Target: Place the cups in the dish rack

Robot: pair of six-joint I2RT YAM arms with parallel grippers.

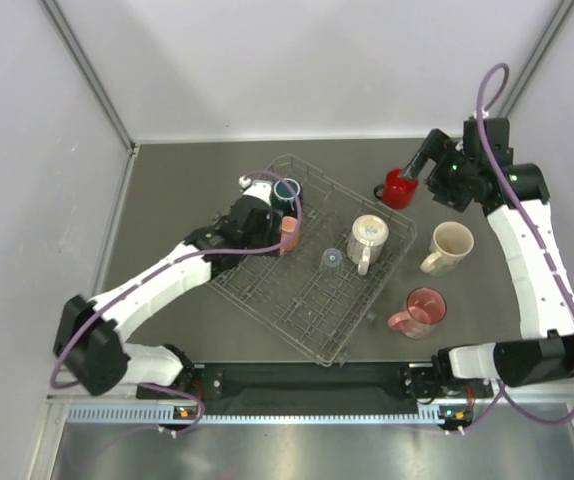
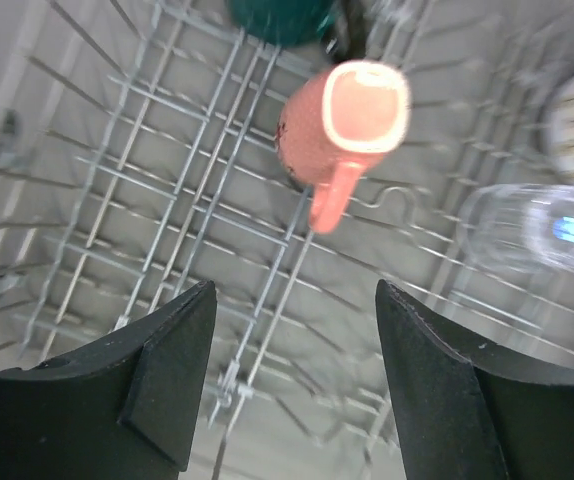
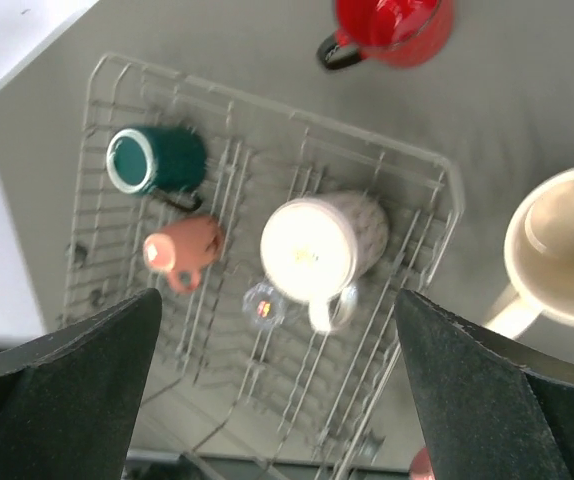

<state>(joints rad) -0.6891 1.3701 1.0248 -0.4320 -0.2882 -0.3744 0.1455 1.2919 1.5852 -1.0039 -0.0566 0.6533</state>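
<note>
The wire dish rack [image 1: 312,322] lies slantwise mid-table. In it are a dark teal mug [image 1: 287,192], a small salmon mug [image 1: 289,233], a clear glass [image 1: 331,260] and a white patterned mug [image 1: 368,238]. My left gripper [image 1: 275,212] hovers over the rack next to the salmon mug [image 2: 352,125], open and empty [image 2: 297,370]. A red mug [image 1: 399,187], a cream mug [image 1: 449,247] and a translucent pink mug [image 1: 419,312] stand on the table right of the rack. My right gripper [image 1: 412,170] is open and empty high above the table.
Grey walls with metal corner posts close the table at back and sides. The right wrist view shows the rack [image 3: 447,215], the teal mug [image 3: 157,160] and the cream mug [image 3: 562,245] from above. A purple cable loops over each arm.
</note>
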